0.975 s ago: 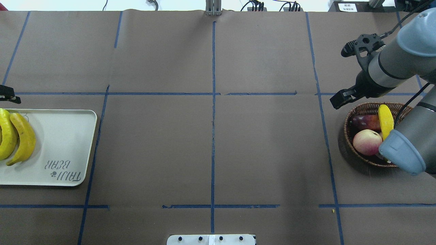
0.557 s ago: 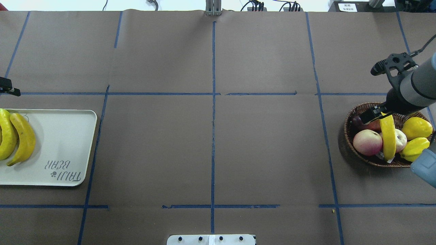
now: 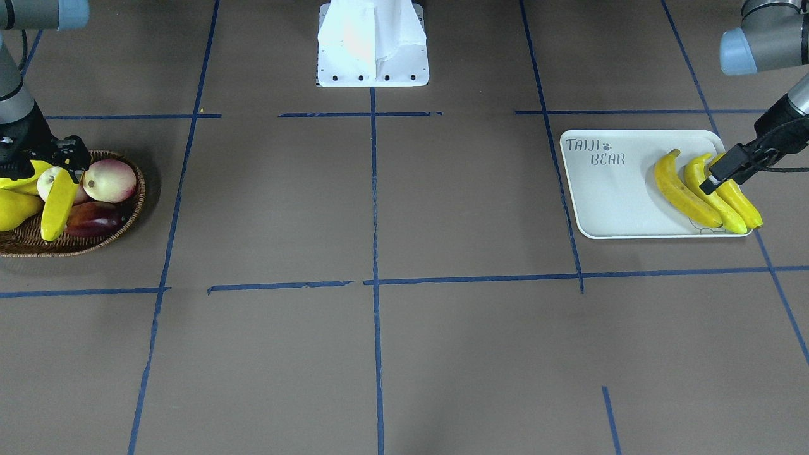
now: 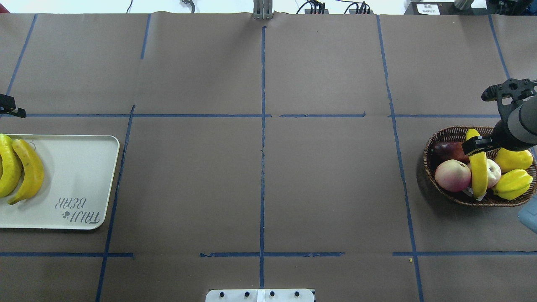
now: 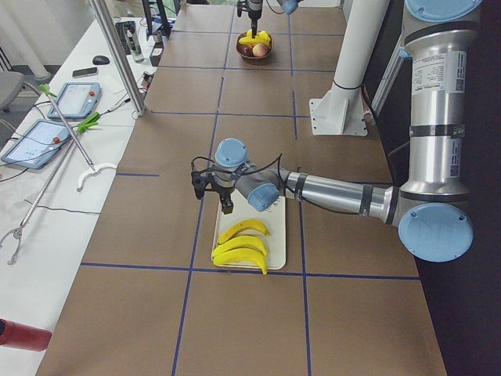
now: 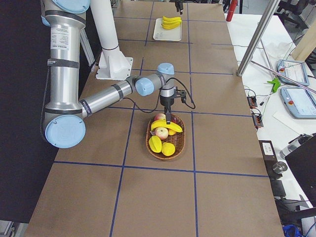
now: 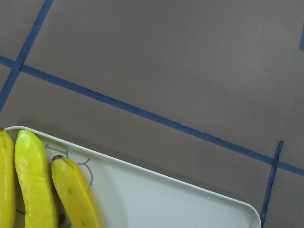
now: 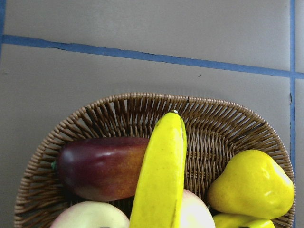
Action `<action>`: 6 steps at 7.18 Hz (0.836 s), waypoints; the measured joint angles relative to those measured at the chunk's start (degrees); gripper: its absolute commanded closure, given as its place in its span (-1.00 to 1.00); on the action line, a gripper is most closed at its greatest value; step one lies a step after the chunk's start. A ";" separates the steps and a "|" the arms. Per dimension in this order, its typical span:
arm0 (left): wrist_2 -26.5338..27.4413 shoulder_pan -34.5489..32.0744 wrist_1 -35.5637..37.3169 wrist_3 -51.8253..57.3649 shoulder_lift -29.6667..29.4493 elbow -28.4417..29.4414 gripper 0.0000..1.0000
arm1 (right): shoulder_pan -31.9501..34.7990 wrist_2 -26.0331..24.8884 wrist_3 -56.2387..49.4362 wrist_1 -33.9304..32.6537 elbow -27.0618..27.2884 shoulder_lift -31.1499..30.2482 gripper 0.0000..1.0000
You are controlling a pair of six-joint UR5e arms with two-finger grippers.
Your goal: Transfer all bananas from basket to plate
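Observation:
One banana (image 4: 479,176) lies on top of the other fruit in the wicker basket (image 4: 428,156) at the right. It also shows in the right wrist view (image 8: 161,175) and the front view (image 3: 57,208). My right gripper (image 4: 477,145) hangs low over the banana's far end; its jaws look open, astride the banana. Three bananas (image 3: 686,189) lie side by side on the white plate (image 3: 607,196), two of them in the overhead view (image 4: 29,170). My left gripper (image 3: 725,169) hovers over them with nothing held. I cannot tell if it is open or shut.
The basket also holds a pink-cream fruit (image 4: 452,175), a dark red fruit (image 4: 449,150), a yellow pear-like fruit (image 4: 512,159) and another yellow fruit (image 4: 512,183). The white robot base (image 3: 371,44) stands at mid table. Blue tape lines cross the brown table cover.
My right arm swung from left of the basket to over it, and the gripper came down at the banana's far end. My left gripper drifted slightly away from the plate. The bananas did not move.

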 measured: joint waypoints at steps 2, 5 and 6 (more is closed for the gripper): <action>-0.07 -0.02 -0.13 0.01 0.09 -0.08 -0.99 | -1.96 -2.58 3.55 0.11 -1.57 0.44 -0.45; -0.08 -0.03 -0.27 -0.05 0.30 -0.36 -0.99 | -4.15 -5.35 3.46 -0.41 -1.90 -0.75 -0.25; -0.08 -0.03 -0.28 -0.02 0.33 -0.38 -0.99 | -4.85 -5.98 2.92 -0.50 -2.02 -1.15 -0.25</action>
